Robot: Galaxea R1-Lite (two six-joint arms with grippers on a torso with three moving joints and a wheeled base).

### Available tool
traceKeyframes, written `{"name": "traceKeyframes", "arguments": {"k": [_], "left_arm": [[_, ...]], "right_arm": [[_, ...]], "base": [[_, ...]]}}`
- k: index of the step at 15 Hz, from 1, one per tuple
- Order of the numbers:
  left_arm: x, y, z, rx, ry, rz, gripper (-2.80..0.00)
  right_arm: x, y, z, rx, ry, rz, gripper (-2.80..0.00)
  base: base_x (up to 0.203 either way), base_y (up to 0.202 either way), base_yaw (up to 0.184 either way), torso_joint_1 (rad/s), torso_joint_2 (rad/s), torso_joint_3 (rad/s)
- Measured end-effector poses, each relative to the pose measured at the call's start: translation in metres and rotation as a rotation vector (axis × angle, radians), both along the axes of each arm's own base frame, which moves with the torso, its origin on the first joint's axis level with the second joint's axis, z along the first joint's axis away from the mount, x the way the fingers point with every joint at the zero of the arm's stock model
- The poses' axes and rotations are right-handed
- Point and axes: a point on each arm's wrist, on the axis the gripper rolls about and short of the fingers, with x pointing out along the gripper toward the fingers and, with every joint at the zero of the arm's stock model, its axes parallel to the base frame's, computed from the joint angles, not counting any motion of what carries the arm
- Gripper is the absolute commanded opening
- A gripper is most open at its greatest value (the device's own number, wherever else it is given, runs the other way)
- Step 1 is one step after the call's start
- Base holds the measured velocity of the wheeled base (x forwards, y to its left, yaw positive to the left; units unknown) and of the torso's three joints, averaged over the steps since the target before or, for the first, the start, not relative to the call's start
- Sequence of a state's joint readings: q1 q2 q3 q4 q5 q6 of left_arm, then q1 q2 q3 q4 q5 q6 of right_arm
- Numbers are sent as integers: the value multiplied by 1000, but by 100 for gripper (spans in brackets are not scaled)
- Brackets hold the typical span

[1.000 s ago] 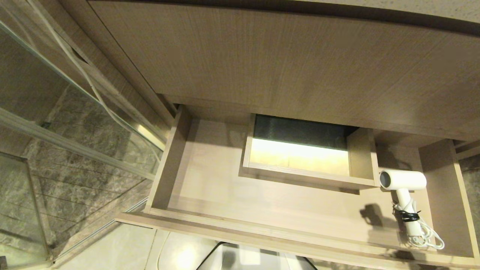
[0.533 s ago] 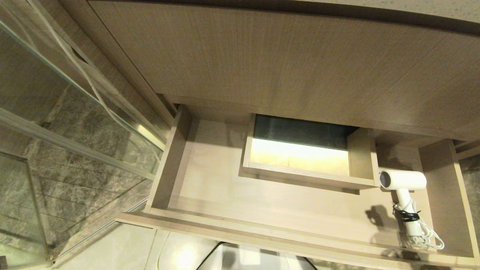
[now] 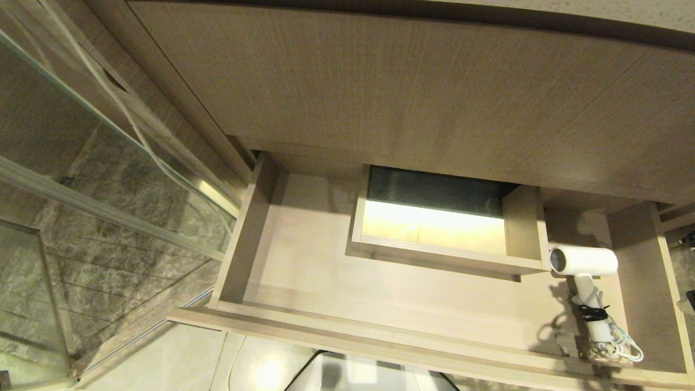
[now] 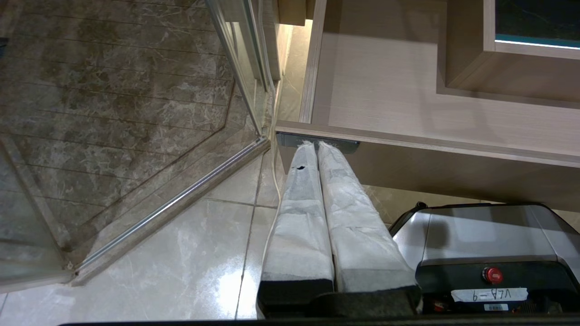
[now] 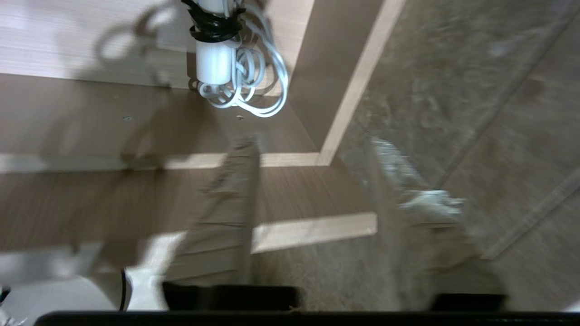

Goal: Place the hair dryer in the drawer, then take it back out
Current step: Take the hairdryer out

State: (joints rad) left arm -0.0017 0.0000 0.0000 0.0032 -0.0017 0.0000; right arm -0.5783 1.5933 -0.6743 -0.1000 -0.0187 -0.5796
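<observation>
The white hair dryer (image 3: 583,260) lies in the right end of the open wood-grain drawer (image 3: 380,288), barrel towards the back, handle and bundled white cord towards the front. In the right wrist view the handle end and cord of the hair dryer (image 5: 213,61) lie beyond the drawer's front rim (image 5: 281,159). My right gripper (image 5: 312,144) hangs open and empty above the drawer's front right corner, apart from the dryer. My left gripper (image 4: 316,144) is closed on the black plate at the left end of the drawer (image 4: 408,90) front.
A box-shaped cut-out (image 3: 434,228) stands in the drawer's middle rear. A tall wood-grain panel (image 3: 407,92) rises above the drawer. A glass partition with a metal frame (image 3: 81,163) stands to the left over dark stone floor. The robot's base (image 4: 485,244) sits below the drawer front.
The shadow on the drawer floor has slid right, up to the hair dryer's handle. A small dark part has come in at the right edge. The hair dryer has not moved.
</observation>
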Motion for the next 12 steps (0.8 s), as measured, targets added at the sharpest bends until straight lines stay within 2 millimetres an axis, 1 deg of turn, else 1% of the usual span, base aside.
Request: {"name": "traceKeyframes", "arguments": {"k": [3, 9, 12], "left_arm": [[0, 0, 0, 0, 0, 0, -280], [0, 0, 0, 0, 0, 0, -280], [0, 0, 0, 0, 0, 0, -280]], "right_arm": [[21, -14, -17, 59, 34, 19, 0], [64, -26, -69, 262, 71, 168, 0], [84, -36, -92, 276, 73, 185, 0]], "base": [[0, 0, 0, 0, 0, 0], [0, 0, 0, 0, 0, 0], [0, 0, 0, 0, 0, 0]]}}
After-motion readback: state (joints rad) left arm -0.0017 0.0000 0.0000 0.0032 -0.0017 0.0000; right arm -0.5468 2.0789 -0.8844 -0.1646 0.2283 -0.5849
